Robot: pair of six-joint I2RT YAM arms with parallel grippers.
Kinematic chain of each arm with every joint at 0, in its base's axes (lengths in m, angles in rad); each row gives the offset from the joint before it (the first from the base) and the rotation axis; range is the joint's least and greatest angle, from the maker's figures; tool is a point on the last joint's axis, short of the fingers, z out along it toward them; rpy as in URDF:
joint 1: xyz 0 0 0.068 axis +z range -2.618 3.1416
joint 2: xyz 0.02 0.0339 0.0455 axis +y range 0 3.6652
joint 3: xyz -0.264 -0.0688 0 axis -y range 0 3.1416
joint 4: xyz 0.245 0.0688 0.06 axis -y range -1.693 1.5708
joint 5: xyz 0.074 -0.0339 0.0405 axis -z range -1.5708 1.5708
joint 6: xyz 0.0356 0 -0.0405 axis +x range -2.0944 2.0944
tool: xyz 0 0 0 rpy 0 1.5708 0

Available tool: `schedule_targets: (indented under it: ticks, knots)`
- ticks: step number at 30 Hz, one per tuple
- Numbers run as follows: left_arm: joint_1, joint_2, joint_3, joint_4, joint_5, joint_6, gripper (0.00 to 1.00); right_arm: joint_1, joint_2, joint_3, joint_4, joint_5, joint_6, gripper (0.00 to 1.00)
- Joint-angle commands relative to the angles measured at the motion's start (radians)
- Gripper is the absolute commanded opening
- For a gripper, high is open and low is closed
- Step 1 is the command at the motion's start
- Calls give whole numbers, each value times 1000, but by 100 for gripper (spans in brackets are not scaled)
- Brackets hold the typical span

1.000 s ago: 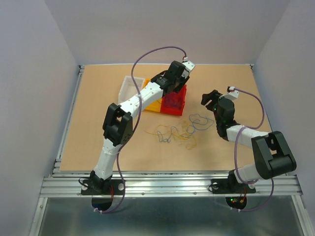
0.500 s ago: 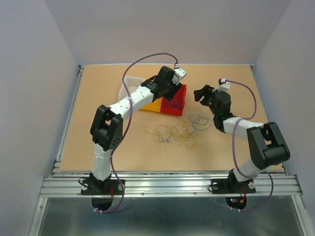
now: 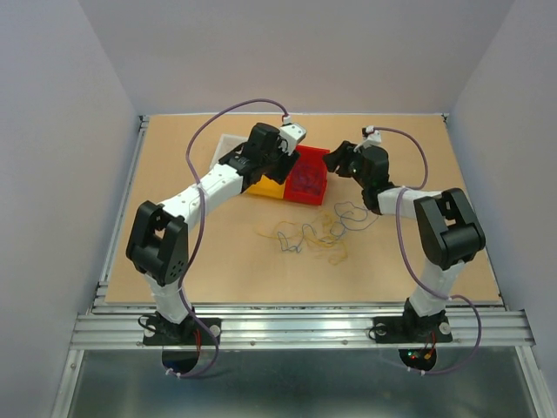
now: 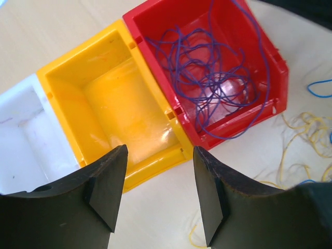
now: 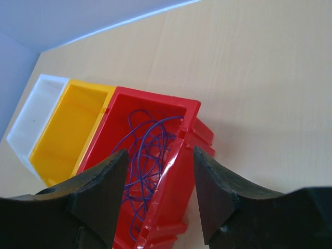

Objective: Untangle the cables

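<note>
Kept left pincer [image 4: 160,171] part open, empty, poised over near rim of yellow bin [image 4: 78,57]. Noted white bin [image 4: 21,129] left of it, red bin [image 4: 233,124] to its right. Found purple cables [image 4: 207,67] heaped in red bin, apparently sorted by colour. Left yellow-and-blue tangle [image 3: 318,231] on counter [image 3: 174,192], base-ward of both pincers, probably awaiting picking apart. Held right pincer [image 5: 160,166] parted, empty, above red bin's right wall.

White arms [image 3: 213,181] with black joints [image 3: 157,251], lavender cables [image 3: 239,105], black claws [image 4: 160,155].
</note>
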Motion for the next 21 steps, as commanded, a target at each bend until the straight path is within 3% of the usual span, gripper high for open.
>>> schedule_targets:
  ticks: [1, 16, 18, 21]
  knots:
    - [-7, -84, -45, 82, 95, 30, 64, 50, 31, 115, -19, 6, -29, 58]
    - [-26, -54, -48, 71, 119, 44, 63, 170, 118, 251, -217, 381, -133, 47]
    - [-27, -61, -49, 71, 118, 45, 63, 177, 120, 254, -219, 396, -138, 40]
    - [-30, -61, -50, 71, 114, 48, 62, 183, 118, 255, -222, 398, -138, 13]
